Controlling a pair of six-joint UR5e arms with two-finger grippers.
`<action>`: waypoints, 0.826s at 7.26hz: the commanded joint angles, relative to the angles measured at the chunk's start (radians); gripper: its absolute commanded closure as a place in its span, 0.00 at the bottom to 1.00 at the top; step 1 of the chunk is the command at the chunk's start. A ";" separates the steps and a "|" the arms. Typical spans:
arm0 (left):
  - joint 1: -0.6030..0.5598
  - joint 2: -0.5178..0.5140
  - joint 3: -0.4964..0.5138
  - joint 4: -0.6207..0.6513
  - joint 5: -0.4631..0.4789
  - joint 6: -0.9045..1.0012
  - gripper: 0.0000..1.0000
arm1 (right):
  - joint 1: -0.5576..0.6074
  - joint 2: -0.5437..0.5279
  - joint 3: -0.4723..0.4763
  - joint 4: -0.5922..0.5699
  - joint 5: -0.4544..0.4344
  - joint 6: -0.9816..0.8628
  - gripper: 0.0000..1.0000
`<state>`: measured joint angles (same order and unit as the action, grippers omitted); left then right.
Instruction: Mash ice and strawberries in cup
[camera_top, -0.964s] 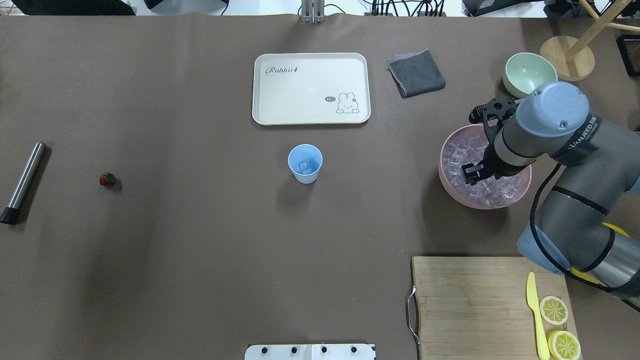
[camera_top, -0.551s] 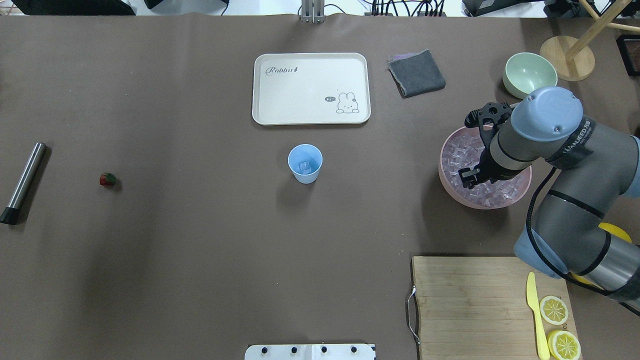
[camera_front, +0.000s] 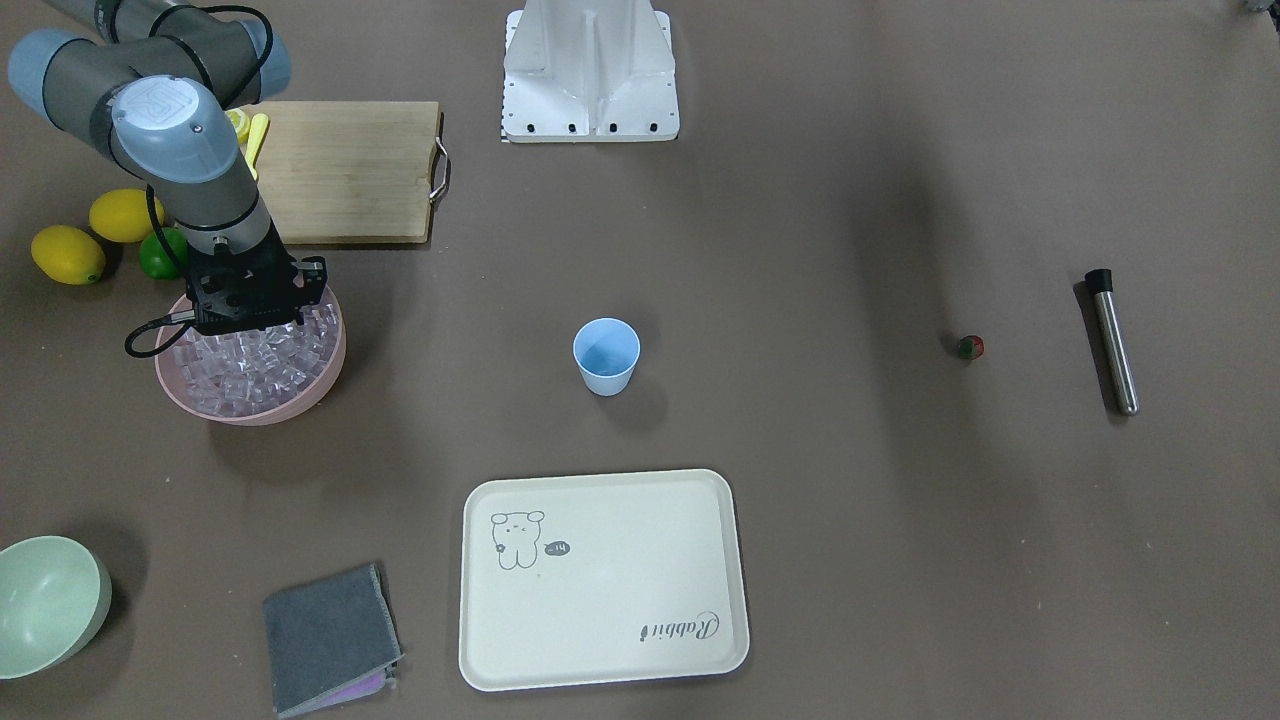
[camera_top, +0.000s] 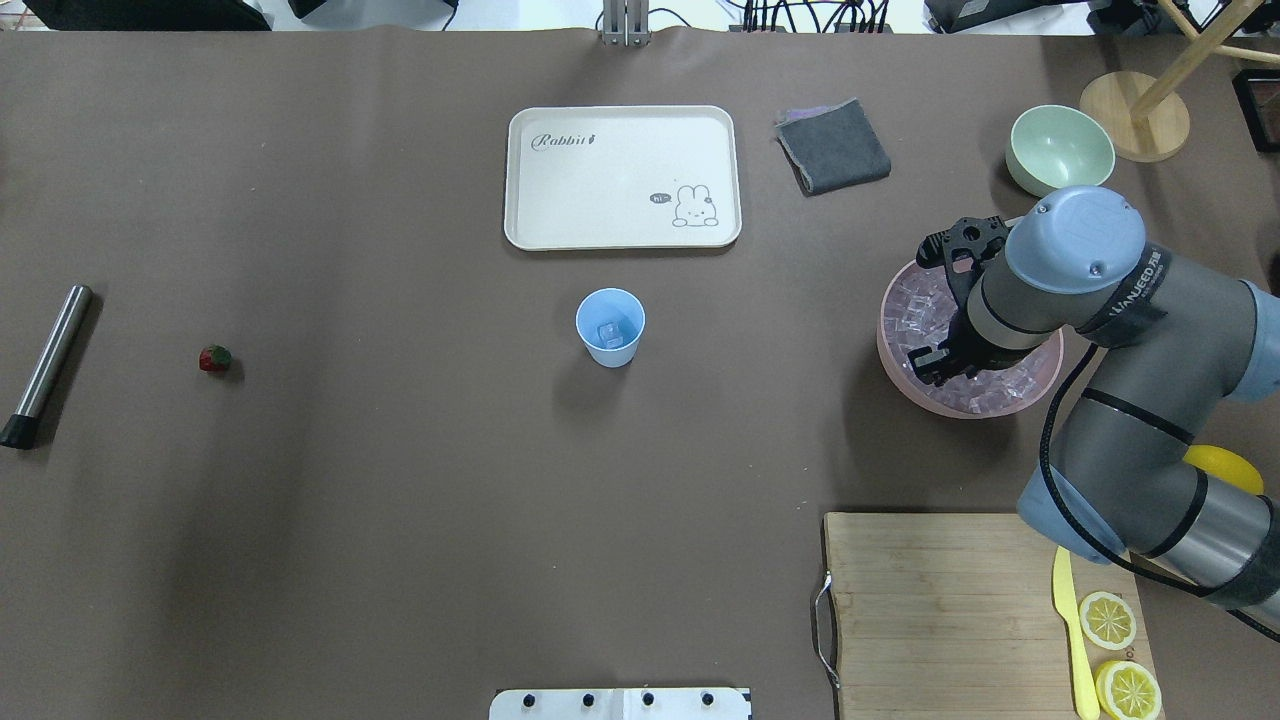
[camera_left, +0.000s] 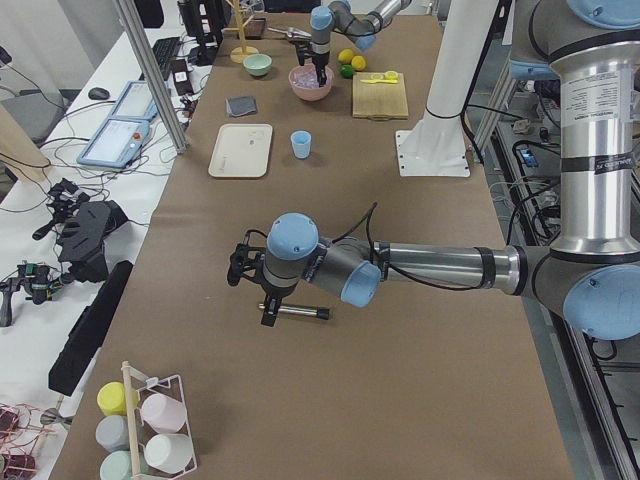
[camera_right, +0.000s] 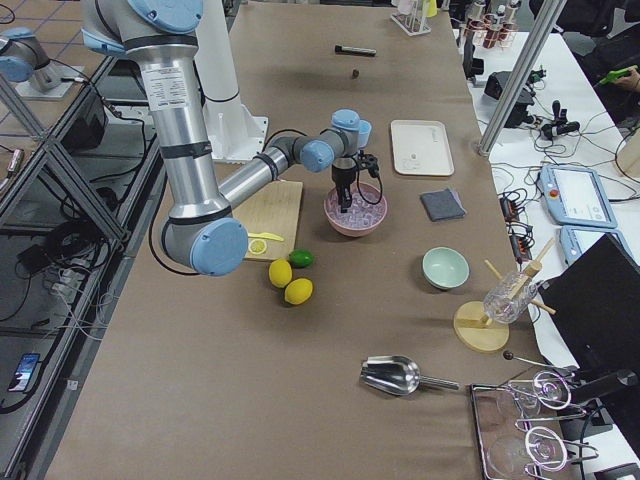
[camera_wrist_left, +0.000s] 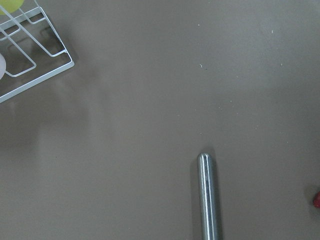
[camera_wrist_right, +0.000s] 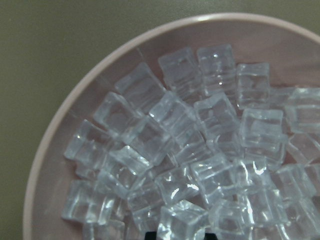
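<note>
The light blue cup (camera_top: 610, 327) stands upright mid-table with one ice cube (camera_top: 608, 331) inside. The strawberry (camera_top: 214, 358) lies far to its left, near a steel muddler (camera_top: 45, 365). A heap of ice (camera_top: 915, 305) fills the pink bowl (camera_top: 960, 408) on the right. My right gripper (camera_top: 928, 365) points down into that bowl. In the right wrist view its dark fingertips flank one ice cube (camera_wrist_right: 182, 220), and it is still closing on it. My left gripper (camera_left: 243, 270) shows only in the exterior left view, above the muddler (camera_left: 295, 312), and it is open.
A cream tray (camera_top: 622, 177) lies behind the cup, with a grey cloth (camera_top: 833, 146) and a pale green bowl (camera_top: 1060, 150) to its right. A cutting board (camera_top: 930, 610) holds a yellow knife and lemon slices. Lemons and a lime (camera_front: 160, 255) lie beside the pink bowl.
My right arm has swung a little towards the cup's side of the pink bowl, its gripper staying over the ice. Cup, strawberry and muddler have not moved.
</note>
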<state>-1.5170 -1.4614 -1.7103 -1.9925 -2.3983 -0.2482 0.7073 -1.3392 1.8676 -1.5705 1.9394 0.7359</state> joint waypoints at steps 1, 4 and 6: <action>0.000 0.001 -0.002 0.000 0.001 0.000 0.03 | 0.000 0.002 0.001 0.000 0.001 -0.004 0.71; 0.000 0.001 -0.002 0.000 0.001 -0.002 0.03 | 0.023 0.002 0.015 0.000 0.004 -0.009 0.73; 0.001 0.001 0.000 0.000 0.001 -0.003 0.03 | 0.026 0.002 0.015 0.001 0.000 -0.007 0.73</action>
<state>-1.5169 -1.4603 -1.7118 -1.9927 -2.3977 -0.2502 0.7303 -1.3377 1.8802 -1.5698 1.9398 0.7283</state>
